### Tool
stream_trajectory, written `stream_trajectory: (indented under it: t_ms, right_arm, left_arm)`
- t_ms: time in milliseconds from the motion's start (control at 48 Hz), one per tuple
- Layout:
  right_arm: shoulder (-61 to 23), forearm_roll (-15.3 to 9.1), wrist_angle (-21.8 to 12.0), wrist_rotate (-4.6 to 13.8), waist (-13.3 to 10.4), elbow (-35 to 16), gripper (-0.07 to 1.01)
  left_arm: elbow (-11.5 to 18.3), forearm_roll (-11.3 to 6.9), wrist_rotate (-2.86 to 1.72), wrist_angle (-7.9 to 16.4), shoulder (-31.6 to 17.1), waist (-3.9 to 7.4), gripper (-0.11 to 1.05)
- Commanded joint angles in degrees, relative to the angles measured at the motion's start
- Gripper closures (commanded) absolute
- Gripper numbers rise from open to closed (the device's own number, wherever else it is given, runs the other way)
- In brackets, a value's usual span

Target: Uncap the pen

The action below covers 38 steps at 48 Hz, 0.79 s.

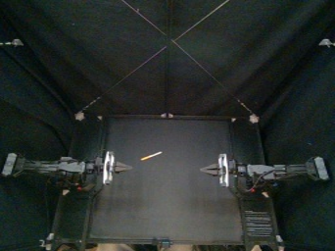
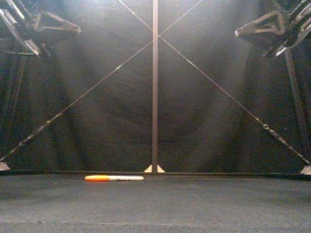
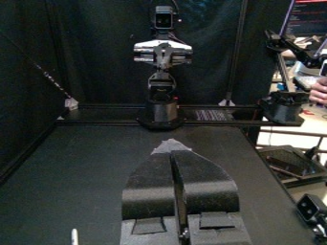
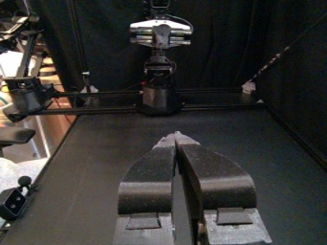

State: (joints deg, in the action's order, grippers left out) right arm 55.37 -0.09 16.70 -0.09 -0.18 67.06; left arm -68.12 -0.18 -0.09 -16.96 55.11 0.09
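1. Across lower half of top view: black table [image 1: 170, 211], w/ only one loose thing on it.
2. At mid-left and mid-right edges of that view, L arm [image 1: 53, 166] and R arm [image 1: 281, 170] lie level, pointing at each other across the table. Front view has them high in the upper corners, well above the surface.
3. L gripper [image 1: 125, 168]: jaws pressed together to a point per L wrist view, nothing held. R gripper [image 1: 207, 170]: same, closed tip to tip, empty.
4. Pen [image 1: 151, 156]: small, orange w/ a pale section, flat on table. It's left of ctr in top view, just above the line btw the two grippers. Front view puts it low, left of ctr, orange end at left, pale end at right. Can't tell which end is the cap.
5. Key relation: in top view the pen sits up and right of L gripper's tips, near them. It's further from R gripper, up and left of its tips, so L arm is nearer. Long axis runs diagonal, lower left to upper right in top view, skewed to both arms' line.
6. Judgement: uncapping not yet begun. Both grippers would need to open and come down, prob. one per end, then pull apart along that diagonal.
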Motion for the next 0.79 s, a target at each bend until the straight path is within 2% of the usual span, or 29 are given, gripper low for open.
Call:
stream_trajectory:
  t_ms: [21, 146, 229, 312, 375, 542, 667, 792]
  right_arm:
    - [-2.7, 0.0, 0.4, 0.35, -1.3, -1.3, 1.00]
    - [-9.0, -0.2, -0.8, 0.09, -3.9, -4.6, 0.96]
    - [-14.6, -1.3, -3.6, -0.35, -5.6, -8.3, 0.94]
    - [-21.4, -4.3, -7.6, -0.44, -7.7, -13.5, 0.93]
    - [-25.9, -6.8, -10.4, -0.26, -9.0, -17.1, 0.93]
    - [-38.4, -12.0, -16.4, -0.26, -11.1, -26.5, 0.92]
    - [-46.8, -13.8, -18.9, -0.35, -12.0, -32.3, 0.90]
    - [-54.8, -14.8, -22.4, -0.62, -12.2, -38.7, 0.79]
  left_arm:
    - [-1.1, -0.09, -0.09, -1.1, -0.7, 0.18, 1.03]
    - [-1.8, -0.09, 0.00, -1.8, -1.1, -0.35, 0.97]
    - [-2.3, -0.09, 0.00, -1.8, -1.7, -0.79, 0.95]
    - [-2.7, -0.09, 0.00, -1.8, -2.9, -0.97, 0.95]
    - [-2.8, -0.09, 0.18, -1.8, -3.7, -0.97, 0.95]
    - [-2.9, 0.00, 0.26, -1.8, -6.1, -0.97, 0.95]
    - [-2.9, 0.09, 0.26, -1.8, -6.9, -0.97, 0.95]
    - [-3.1, 0.09, 0.26, -1.8, -6.9, -0.88, 0.95]
